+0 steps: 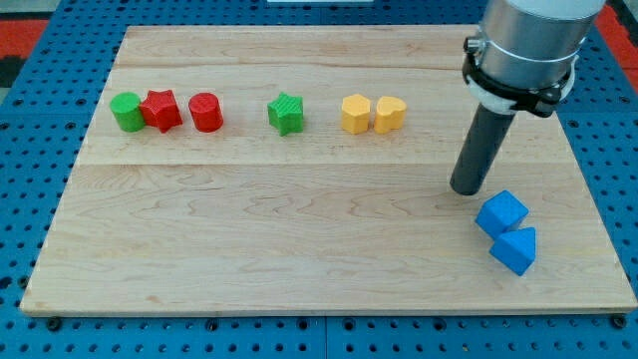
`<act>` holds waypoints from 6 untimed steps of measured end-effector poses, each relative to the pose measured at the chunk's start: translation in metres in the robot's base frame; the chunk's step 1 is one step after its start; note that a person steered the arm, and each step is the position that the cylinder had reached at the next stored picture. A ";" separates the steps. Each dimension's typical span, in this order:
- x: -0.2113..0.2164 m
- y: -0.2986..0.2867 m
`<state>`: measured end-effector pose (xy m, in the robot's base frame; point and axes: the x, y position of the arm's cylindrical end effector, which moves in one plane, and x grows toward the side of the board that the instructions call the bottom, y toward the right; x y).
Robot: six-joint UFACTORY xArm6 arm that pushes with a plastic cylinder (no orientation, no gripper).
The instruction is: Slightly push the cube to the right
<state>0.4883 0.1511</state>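
My tip (467,186) sits just left of the blue cube (501,212) on the wooden surface (299,249), lined up to push right. No gripper fitted.

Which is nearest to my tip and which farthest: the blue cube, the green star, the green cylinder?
From my tip:
1. Blue cube, just lower right.
2. Green star, upper middle.
3. Green cylinder, far left end of the row.
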 end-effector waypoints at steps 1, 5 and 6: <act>0.042 -0.009; -0.003 -0.018; -0.086 -0.025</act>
